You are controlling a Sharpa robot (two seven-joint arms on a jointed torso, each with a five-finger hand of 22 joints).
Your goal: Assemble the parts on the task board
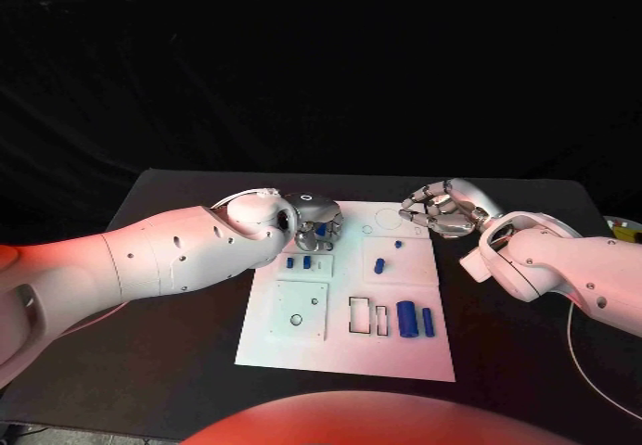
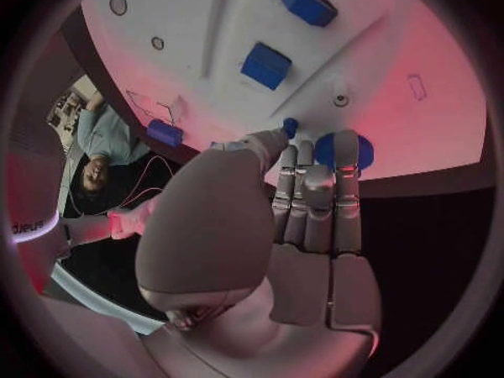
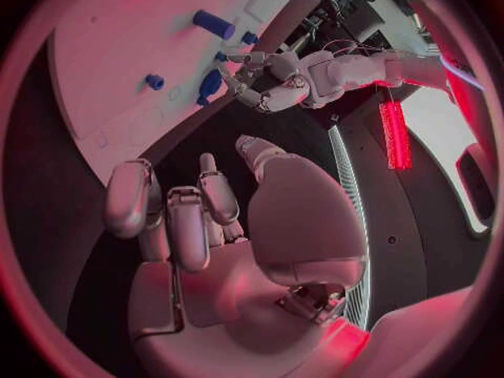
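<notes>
While left hand point(image 1: 315, 225) pinches round blue part point(image 2: 343, 152) at task board point(image 1: 301, 343) far edge, seating step underway; next needs alignment; right hand point(image 1: 442, 210) curled, holding nothing

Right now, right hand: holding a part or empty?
Empty. The right hand hangs past the task board's edge over the black table, its fingers loosely curled with nothing between them; the blue parts lie apart from it.
</notes>
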